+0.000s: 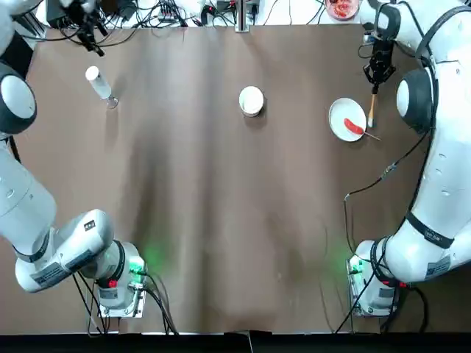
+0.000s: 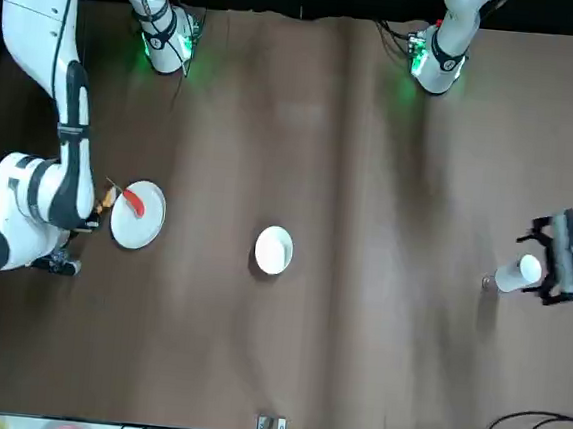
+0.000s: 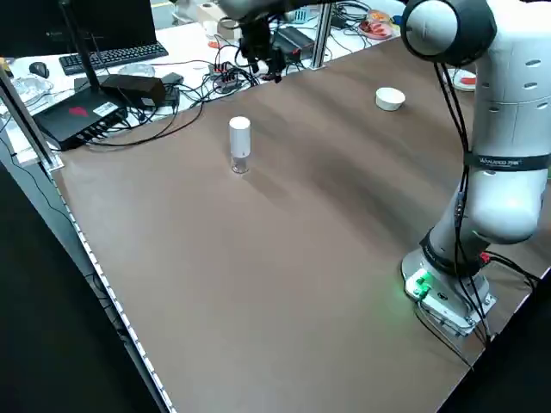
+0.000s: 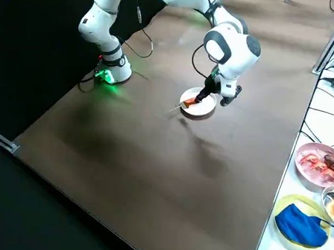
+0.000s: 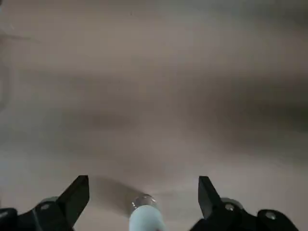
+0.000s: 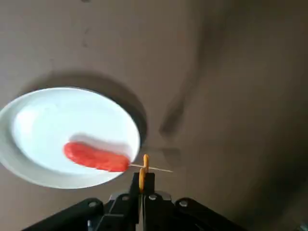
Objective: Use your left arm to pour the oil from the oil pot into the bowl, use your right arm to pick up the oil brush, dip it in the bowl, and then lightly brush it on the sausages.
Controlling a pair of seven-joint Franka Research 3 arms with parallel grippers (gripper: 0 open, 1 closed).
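So on the table: one oil pot [image 1: 100, 84] at 10 o'clock, one bowl [image 1: 251, 101] around 12, one plate [image 1: 347, 120] with one sausage [image 1: 353, 126], plus one oil brush [image 1: 371, 110], all near 2.

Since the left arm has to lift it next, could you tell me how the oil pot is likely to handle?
The oil pot stands upright and is tall for its narrow base, so a sideways nudge would probably tip it. Its clear lower part looks like smooth glass, likely stiff but perhaps slippery.
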